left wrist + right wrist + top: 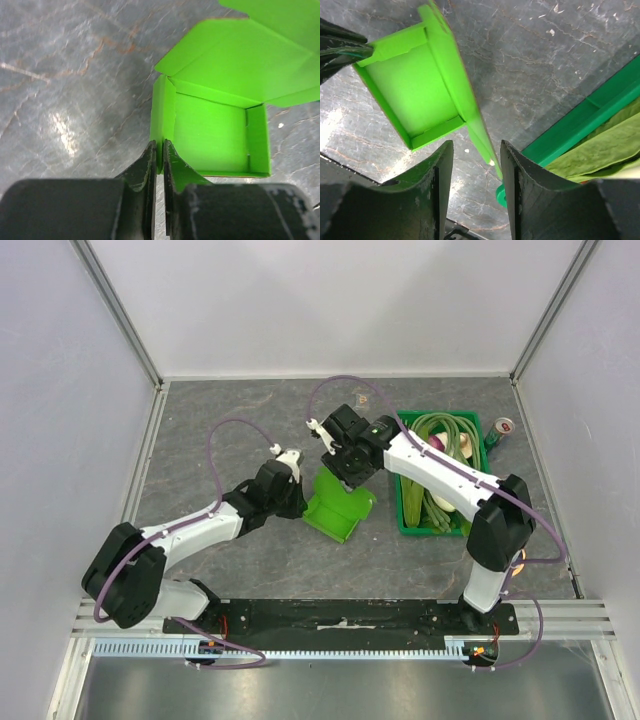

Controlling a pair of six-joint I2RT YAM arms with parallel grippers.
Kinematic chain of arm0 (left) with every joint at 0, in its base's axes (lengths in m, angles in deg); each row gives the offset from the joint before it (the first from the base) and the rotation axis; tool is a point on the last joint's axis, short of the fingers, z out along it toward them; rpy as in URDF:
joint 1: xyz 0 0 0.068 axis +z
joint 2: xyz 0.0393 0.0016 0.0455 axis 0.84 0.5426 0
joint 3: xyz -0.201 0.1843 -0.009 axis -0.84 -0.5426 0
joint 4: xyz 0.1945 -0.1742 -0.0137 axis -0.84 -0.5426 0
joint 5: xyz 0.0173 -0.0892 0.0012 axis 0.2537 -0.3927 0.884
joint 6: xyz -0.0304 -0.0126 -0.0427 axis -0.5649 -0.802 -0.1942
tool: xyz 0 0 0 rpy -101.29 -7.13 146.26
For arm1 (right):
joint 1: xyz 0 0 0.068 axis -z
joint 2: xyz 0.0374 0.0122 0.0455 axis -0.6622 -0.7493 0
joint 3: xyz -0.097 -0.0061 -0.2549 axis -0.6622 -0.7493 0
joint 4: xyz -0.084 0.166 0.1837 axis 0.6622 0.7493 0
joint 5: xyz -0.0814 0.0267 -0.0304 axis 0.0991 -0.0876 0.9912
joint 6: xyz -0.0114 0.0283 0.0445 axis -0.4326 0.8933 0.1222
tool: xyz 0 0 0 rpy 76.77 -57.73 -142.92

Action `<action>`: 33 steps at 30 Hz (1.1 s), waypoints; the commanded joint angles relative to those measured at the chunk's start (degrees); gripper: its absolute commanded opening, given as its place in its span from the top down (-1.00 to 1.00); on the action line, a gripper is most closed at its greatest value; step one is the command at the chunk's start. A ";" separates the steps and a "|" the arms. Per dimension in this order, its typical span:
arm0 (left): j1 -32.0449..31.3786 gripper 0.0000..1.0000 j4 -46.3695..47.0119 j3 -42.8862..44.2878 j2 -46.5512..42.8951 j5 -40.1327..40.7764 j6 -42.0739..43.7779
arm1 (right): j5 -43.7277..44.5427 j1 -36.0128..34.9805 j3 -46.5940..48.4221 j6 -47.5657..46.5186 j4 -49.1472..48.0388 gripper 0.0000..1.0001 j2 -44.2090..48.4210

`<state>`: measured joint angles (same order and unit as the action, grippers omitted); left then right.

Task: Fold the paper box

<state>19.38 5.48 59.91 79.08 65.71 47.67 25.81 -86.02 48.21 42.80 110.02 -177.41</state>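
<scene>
Left end effector (159, 146): we are seeing its jaws nearly shut, pinching the near side wall of the paper box (210, 130) at the corner and pinning it in place. Right end effector (476, 148): the jaws are standing wide apart and gripping nothing. They are straddling the free edge of the lid flap (452, 70), which is running down into the gap between them. We cannot tell whether either finger is touching the flap.

The box itself is sitting mid-worktop (220, 420) between the two arms, just left of the dark-green crate (403, 515) and apart from it. Its walls are already standing up into a tray, with the lid flap open and raised off the far side. In the top view the paper box (340, 508) is lying under both wrists.

Further out, the crate is holding long beans (445, 425) and other vegetables, and a small can (502, 428) is standing beside its far right corner.

Step in hand, as we are judging it: tray formed, lid closing about to start, left arm acting as the anchor. Next move is calling for the right end effector to close on or push the flap and swing it over the open tray while the left one is holding the wall steady. The thin card is likely to slide or buckle if it is pushed off-crease.
</scene>
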 commanded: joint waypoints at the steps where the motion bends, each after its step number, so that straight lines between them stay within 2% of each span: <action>1: -0.47 0.78 3.14 -2.05 -0.39 2.91 -4.66 | 2.95 0.08 1.43 -2.05 -1.92 -0.02 -0.36; 4: -0.47 0.70 3.06 -1.71 -0.66 1.07 -4.49 | 1.38 0.00 -2.26 -2.93 -4.02 -0.05 2.09; 7: -0.47 0.47 1.92 -1.26 -0.92 0.10 -5.01 | 2.32 -0.01 -6.74 -1.98 -7.36 -0.08 5.69; 8: -0.47 0.34 1.65 -1.35 -1.10 0.10 -5.45 | 3.21 -0.01 -8.05 -1.18 -7.99 -0.11 6.58; 10: -0.47 0.23 1.21 -1.18 -1.62 -1.92 -6.24 | 7.40 0.08 -9.29 3.71 -10.00 -0.13 9.73; 14: -0.30 -0.04 -2.12 0.31 -2.85 -2.27 -7.12 | 11.81 0.08 -13.50 14.26 -10.98 -0.34 14.84; 17: 0.75 -0.13 -3.71 1.28 -3.82 -2.36 -7.12 | 14.80 0.00 -17.89 17.44 -10.98 -0.43 19.41; 20: 4.51 -0.08 -5.64 2.25 -2.95 -4.46 -7.82 | 15.34 -0.09 -23.07 20.44 -10.28 -0.49 24.85; 23: 7.86 0.03 -3.80 1.29 -1.72 -8.68 -8.01 | 11.06 -0.09 -30.35 27.37 -11.32 -0.44 30.66; 25: 8.40 0.05 -1.44 0.24 -0.31 -11.14 -7.31 | 6.74 -1.93 -35.11 32.29 -17.11 -0.40 35.91; 26: 8.49 0.05 -0.38 -0.29 0.13 -12.02 -7.13 | 5.95 -4.81 -40.36 33.88 -19.92 -0.39 37.77; 29: 8.58 0.01 3.48 -2.23 2.24 -16.24 -7.04 | 6.55 -10.61 -48.55 41.87 -29.24 -0.36 43.58; 33: 8.58 -0.01 7.17 -5.13 3.82 -16.95 -7.83 | 7.60 -14.24 -56.39 50.14 -41.97 -0.34 45.35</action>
<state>28.08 6.57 57.16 81.61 52.75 41.37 32.80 -97.85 -2.95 81.14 84.29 -133.52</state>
